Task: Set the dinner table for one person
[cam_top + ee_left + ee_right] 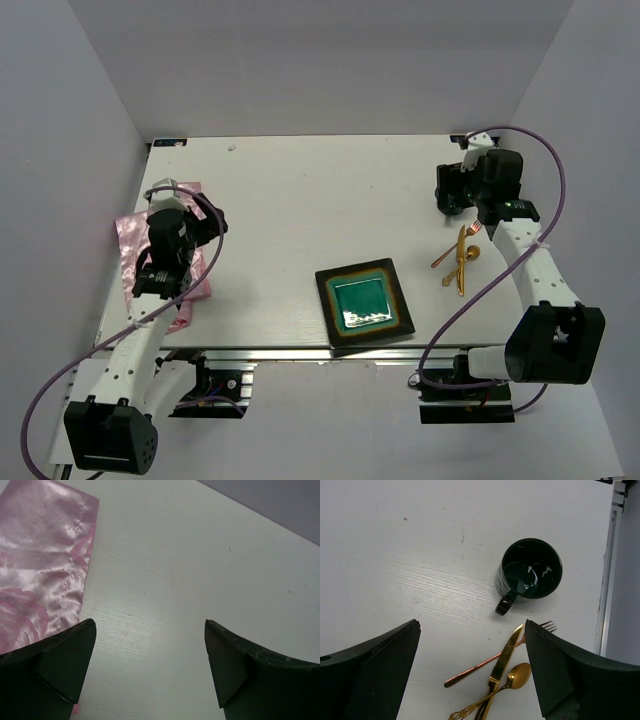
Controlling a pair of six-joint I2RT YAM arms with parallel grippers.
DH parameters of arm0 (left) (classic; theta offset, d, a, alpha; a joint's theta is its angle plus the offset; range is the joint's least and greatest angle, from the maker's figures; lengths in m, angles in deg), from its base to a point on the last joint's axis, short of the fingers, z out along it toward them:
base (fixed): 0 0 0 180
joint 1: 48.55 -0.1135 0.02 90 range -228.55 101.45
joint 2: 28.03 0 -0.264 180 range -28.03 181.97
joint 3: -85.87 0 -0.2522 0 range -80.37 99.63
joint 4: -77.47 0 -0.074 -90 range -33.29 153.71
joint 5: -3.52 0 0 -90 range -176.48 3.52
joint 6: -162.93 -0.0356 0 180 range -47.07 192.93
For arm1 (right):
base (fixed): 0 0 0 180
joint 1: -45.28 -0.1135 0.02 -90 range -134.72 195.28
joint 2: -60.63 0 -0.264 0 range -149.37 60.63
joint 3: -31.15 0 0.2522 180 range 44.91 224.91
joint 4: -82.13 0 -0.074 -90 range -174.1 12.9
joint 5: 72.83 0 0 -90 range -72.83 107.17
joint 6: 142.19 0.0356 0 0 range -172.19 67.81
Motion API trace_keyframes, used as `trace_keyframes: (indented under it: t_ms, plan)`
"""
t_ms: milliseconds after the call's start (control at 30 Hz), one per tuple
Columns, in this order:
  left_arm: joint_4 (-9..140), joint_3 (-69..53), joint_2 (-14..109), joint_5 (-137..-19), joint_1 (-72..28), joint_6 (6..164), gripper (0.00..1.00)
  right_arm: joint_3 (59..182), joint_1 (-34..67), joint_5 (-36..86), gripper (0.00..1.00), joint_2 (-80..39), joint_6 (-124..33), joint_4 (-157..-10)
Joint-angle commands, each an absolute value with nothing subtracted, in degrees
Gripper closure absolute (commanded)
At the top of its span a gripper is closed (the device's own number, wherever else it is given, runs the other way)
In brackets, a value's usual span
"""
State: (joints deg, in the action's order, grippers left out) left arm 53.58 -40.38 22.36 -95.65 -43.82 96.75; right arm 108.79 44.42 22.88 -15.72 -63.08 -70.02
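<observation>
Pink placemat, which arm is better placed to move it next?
Left, probably: the left pincer, open, hangs right beside the placemat; the right pincer is across the table, above the mug and cutlery.

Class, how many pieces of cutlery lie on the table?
3. The knife, spoon and fork lie crossed in one pile on the dinner table, beside the dark mug. None appears hidden.

I see the white dinner table (300, 200) carrying a pink placemat (128, 245) at its left edge, a green square plate (365, 305) near the front, and crossed gold cutlery (460, 260) beside a dark mug (530, 572) on the right.
</observation>
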Motion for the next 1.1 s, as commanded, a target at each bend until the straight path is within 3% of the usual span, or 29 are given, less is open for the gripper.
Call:
trace_keyframes:
  t_ms: [0, 233, 367, 400, 467, 533, 600, 633, 900, 1067]
  plan:
    - [50.3, -39.2, 22.0, -91.7, -43.8, 98.2, 0.02, 110.5, 43.6, 26.1, 0.11, -15.7, -64.0, -70.0]
    - [46.8, -38.5, 24.3, -91.8, -43.7, 99.7, 0.04, 111.3, 42.1, 55.7, 0.11, -14.6, -88.0, -59.3]
    - [41.5, -35.0, 30.4, -90.7, -43.7, 99.0, 0.39, 109.9, 38.7, 67.0, 0.11, -15.0, -100.9, -51.4]
    - [39.4, -33.2, 33.2, -91.0, -43.7, 98.6, 0.59, 108.6, 36.0, 68.7, 0.11, -14.9, -102.0, -52.7]
    - [37.4, -31.5, 35.8, -92.2, -43.7, 98.5, 0.68, 107.1, 34.7, 68.4, 0.13, -14.7, -100.5, -53.9]
    - [35.2, -29.9, 37.9, -94.2, -43.7, 98.2, 0.67, 105.1, 30.8, 66.4, 0.19, -14.6, -97.5, -58.3]
    - [32.1, -27.3, 40.9, -97.9, -43.7, 98.0, 0.53, 103.6, 28.2, 63.8, 0.25, -15.0, -94.7, -61.8]
    - [29.7, -26.7, 43.1, -100.7, -43.7, 97.8, 0.53, 103.4, 27.3, 63.4, 0.26, -15.5, -93.4, -62.7]
    - [21.6, -22.7, 52.6, -113.0, -43.7, 98.0, 0.52, 103.0, 26.2, 60.4, 0.22, -18.2, -88.0, -66.5]
    - [21.0, -22.9, 57.2, -113.9, -43.7, 97.5, 0.51, 102.3, 26.3, 60.2, 0.21, -18.9, -87.3, -67.6]
